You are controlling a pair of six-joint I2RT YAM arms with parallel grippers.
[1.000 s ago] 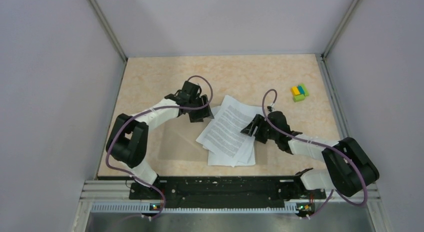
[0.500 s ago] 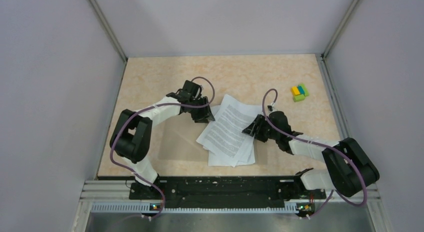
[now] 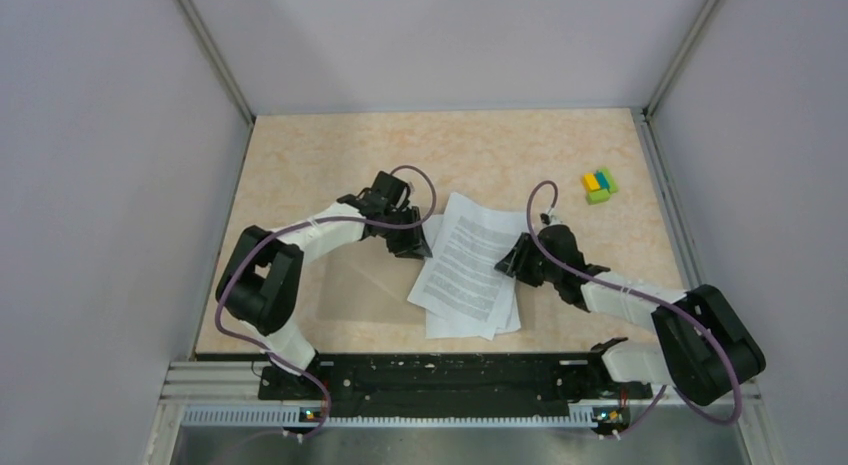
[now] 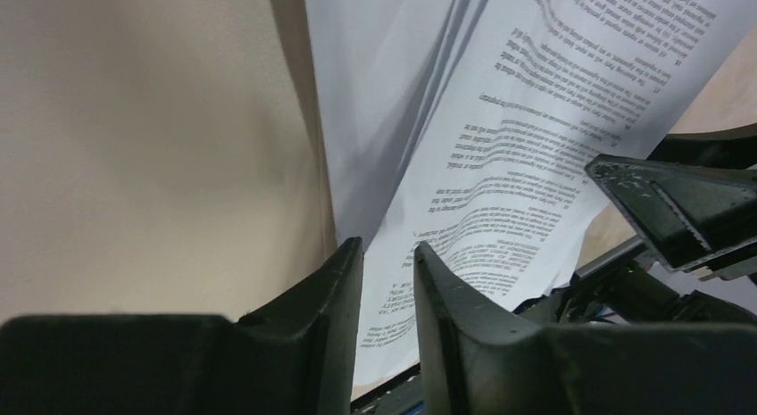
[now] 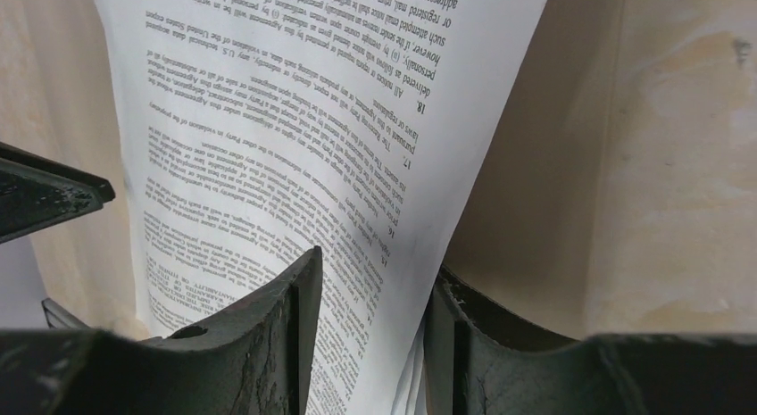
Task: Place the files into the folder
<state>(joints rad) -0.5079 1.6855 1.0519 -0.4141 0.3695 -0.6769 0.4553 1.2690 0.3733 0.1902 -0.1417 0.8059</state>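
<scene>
The files (image 3: 468,268) are white printed sheets, loosely fanned at the table's middle. They also show in the left wrist view (image 4: 536,120) and the right wrist view (image 5: 295,120), bowed upward. The tan folder (image 3: 355,285) lies flat to their left, partly under them. Its smooth surface fills the left of the left wrist view (image 4: 134,165). My left gripper (image 3: 412,247) sits at the files' left edge. Its jaws (image 4: 386,245) stand a narrow gap apart, with the sheet showing beyond them. My right gripper (image 3: 510,260) is at the right edge. The sheets pass between its jaws (image 5: 377,263).
A small yellow-blue-green block cluster (image 3: 599,185) sits at the back right. Grey walls enclose the table on three sides. The black rail with the arm bases (image 3: 440,375) runs along the near edge.
The left gripper has moved right and nearer along the files' left edge. The fanned sheets have shifted a little right and toward the near edge. The right gripper has shifted slightly right.
</scene>
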